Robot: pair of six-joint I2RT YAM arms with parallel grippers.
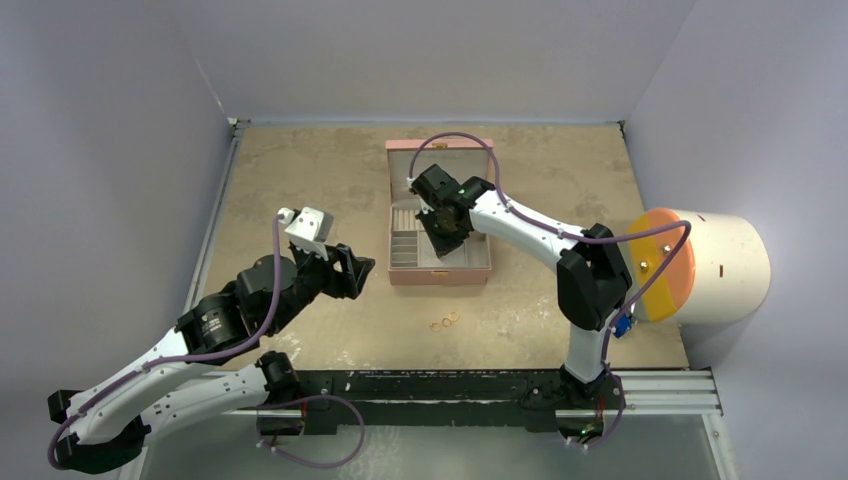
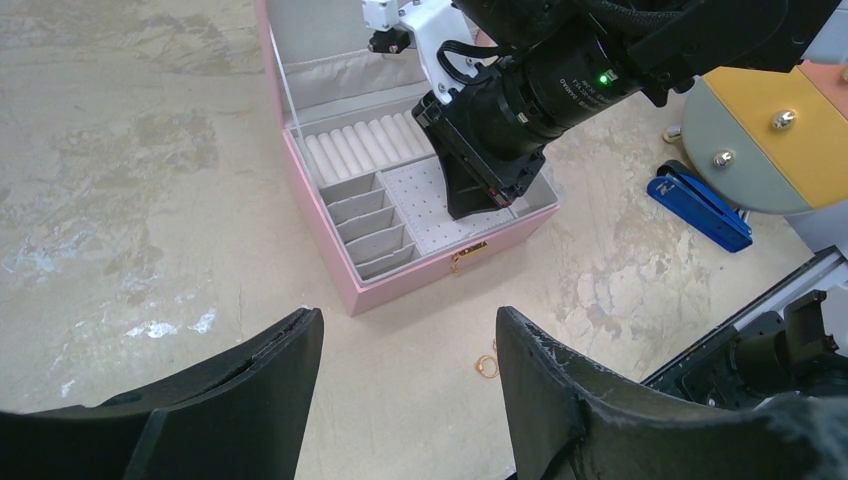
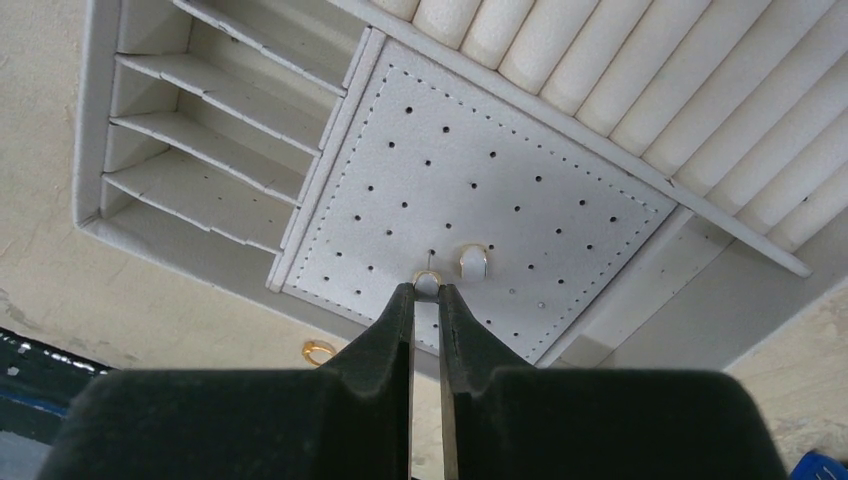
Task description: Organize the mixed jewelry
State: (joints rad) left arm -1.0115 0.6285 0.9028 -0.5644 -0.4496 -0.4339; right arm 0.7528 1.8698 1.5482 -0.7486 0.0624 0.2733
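My right gripper [image 3: 426, 290] is down inside the open pink box [image 1: 440, 274], over the white perforated panel [image 3: 500, 170]. Its jaws are nearly together, pinching a tiny gold earring [image 3: 427, 277] at the tips, right at the panel surface. A second small hoop-like piece [image 3: 473, 262] stands on the panel just beside it. Two or three small gold rings [image 1: 445, 321] lie on the table in front of the box; one shows in the left wrist view [image 2: 487, 366] and one in the right wrist view [image 3: 318, 351]. My left gripper [image 2: 410, 345] is open and empty, above the table left of the box.
The box holds ring rolls [image 2: 365, 145] at the back and slotted compartments [image 2: 370, 225] at the left, with its lid [image 1: 438, 160] standing open behind. A white cylinder with an orange face [image 1: 700, 265] stands at the right. A blue stapler [image 2: 700, 205] sits near it.
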